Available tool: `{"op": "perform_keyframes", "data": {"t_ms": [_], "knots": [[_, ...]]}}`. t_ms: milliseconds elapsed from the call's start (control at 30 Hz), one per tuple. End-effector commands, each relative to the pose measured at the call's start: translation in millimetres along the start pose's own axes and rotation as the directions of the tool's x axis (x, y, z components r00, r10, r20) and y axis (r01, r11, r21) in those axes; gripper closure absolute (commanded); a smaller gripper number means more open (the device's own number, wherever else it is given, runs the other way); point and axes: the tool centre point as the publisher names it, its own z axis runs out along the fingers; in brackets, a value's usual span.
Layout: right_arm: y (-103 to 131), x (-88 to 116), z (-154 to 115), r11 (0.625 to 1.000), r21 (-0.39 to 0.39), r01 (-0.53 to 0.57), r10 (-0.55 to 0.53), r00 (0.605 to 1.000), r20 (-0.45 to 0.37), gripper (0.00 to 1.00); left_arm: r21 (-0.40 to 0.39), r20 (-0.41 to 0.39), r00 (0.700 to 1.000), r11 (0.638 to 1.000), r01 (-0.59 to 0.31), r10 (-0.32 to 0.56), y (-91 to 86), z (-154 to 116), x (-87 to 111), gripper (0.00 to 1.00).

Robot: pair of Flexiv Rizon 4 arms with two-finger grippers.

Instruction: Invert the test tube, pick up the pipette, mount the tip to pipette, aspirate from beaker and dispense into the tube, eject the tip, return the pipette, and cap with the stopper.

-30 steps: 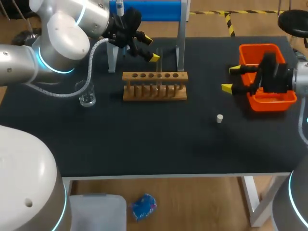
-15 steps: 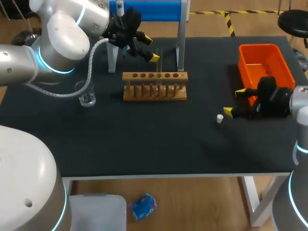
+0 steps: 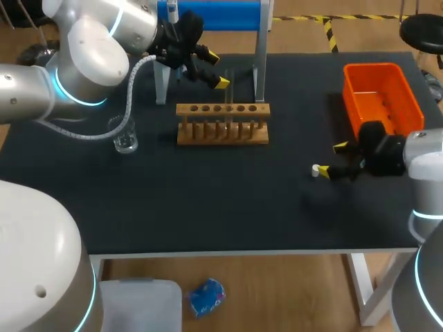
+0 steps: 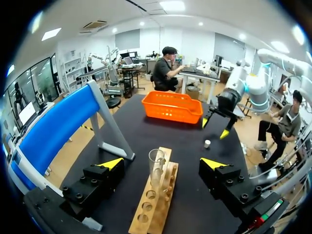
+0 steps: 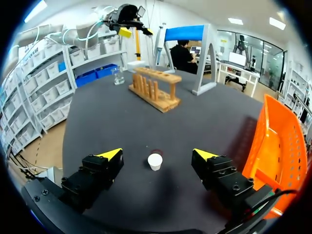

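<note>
White and small, the stopper (image 5: pixel 155 161) stands on end on the dark surface (image 3: pixel 208 207). The right tool (image 3: pixel 333 160) sits low around it. One yellow tip lies on each side and neither touches the stopper, so the fingers are spread and hold nothing. That straddle looks like the set-up for a pinch, which I judge to be the start of the capping step.

The test tube (image 4: pixel 156 165) stands upright with its mouth up in the wooden rack (image 3: pixel 221 131), near the back of the surface. Kept that way, it can take a stopper from above. I cannot tell whether there is liquid in it. The left tool (image 3: pixel 216 70) waits at the tube with its fingers apart, one on each side and clear of the glass. It grips nothing, and it seems placed to steady the tube when the cap comes.

A glass beaker (image 3: pixel 125 138) stands near the rack's left end. An orange bin (image 3: pixel 348 90) lies just behind the right tool.
</note>
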Motion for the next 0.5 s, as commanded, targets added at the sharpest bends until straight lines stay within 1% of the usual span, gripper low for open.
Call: {"op": "perform_keyframes", "data": {"t_ms": [33, 67, 100, 133, 167, 200, 233, 267, 300, 333, 400, 467, 500], "knots": [[-1.2, -3.4, 11.7, 0.999, 0.033, 0.0, -0.001, 1.0, 0.003, 0.08, -0.004, -0.004, 1.0, 1.0, 0.001, -0.001, -0.5, 0.0, -1.2, 0.0], [-2.4, -3.3, 13.5, 0.999, 0.039, 0.007, -0.007, 1.0, 0.007, 0.07, -0.004, -0.004, 1.0, 1.0, 0.001, -0.001, -0.5, 0.0, -1.2, 0.0], [-3.8, -2.8, 15.3, 0.999, 0.048, 0.016, -0.017, 1.0, 0.007, 0.09, -0.004, -0.004, 1.0, 1.0, 0.001, -0.001, -0.5, 0.0, -1.2, 0.0], [-4.9, -2.5, 17.1, 0.998, 0.052, 0.018, -0.018, 1.0, 0.007, 0.14, -0.004, -0.004, 1.0, 1.0, 0.001, -0.001, -0.5, 0.0, -1.2, 0.0], [-5.7, -2.5, 18.4, 0.998, 0.054, 0.017, -0.018, 1.0, 0.008, 0.15, -0.004, -0.004, 1.0, 1.0, 0.001, -0.001, -0.5, 0.0, -1.2, 0.0], [-6.1, -2.5, 19.3, 0.998, 0.055, 0.017, -0.017, 1.0, 0.007, 0.13, -0.004, -0.004, 1.0, 1.0, 0.001, -0.001, -0.5, 0.0, -1.2, 0.0], [-6.5, -2.3, 20.4, 0.998, 0.056, 0.018, -0.018, 1.0, 0.006, 0.18, -0.004, -0.004, 1.0, 1.0, 0.001, -0.001, -0.5, 0.0, -1.2, 0.0], [-6.5, -2.2, 21.5, 0.998, 0.056, 0.018, -0.019, 1.0, 0.005, 0.29, -0.004, -0.004, 1.0, 1.0, 0.001, -0.001, -0.5, 0.0, -1.2, 0.0], [-6.8, -2.3, 23.2, 0.998, 0.057, 0.018, -0.019, 1.0, 0.005, 0.37, -0.004, -0.004, 1.0, 1.0, 0.001, -0.001, -0.5, 0.0, -1.2, 0.0], [-6.9, -2.4, 24.5, 0.998, 0.06, 0.018, -0.019, 1.0, 0.005, 0.38, -0.004, -0.004, 1.0, 1.0, 0.001, -0.001, -0.5, 0.0, -1.2, 0.0], [-6.7, -2.0, 26.3, 0.998, 0.062, 0.019, -0.019, 1.0, 0.005, 0.3, -0.004, -0.004, 1.0, 1.0, 0.001, -0.001, -0.5, 0.0, -1.2, 0.0], [-7.4, -2.3, 28.8, 0.998, 0.067, 0.017, -0.017, 1.0, 0.0, 0.3, -0.004, -0.004, 1.0, 1.0, 0.001, -0.001, -0.5, 0.0, -1.2, 0.0], [-7.4, -2.5, 29.7, 0.997, 0.07, 0.017, -0.017, 1.0, -0.001, 0.33, -0.004, -0.004, 1.0, 1.0, 0.001, -0.001, -0.5, 0.0, -1.2, 0.0]]}}
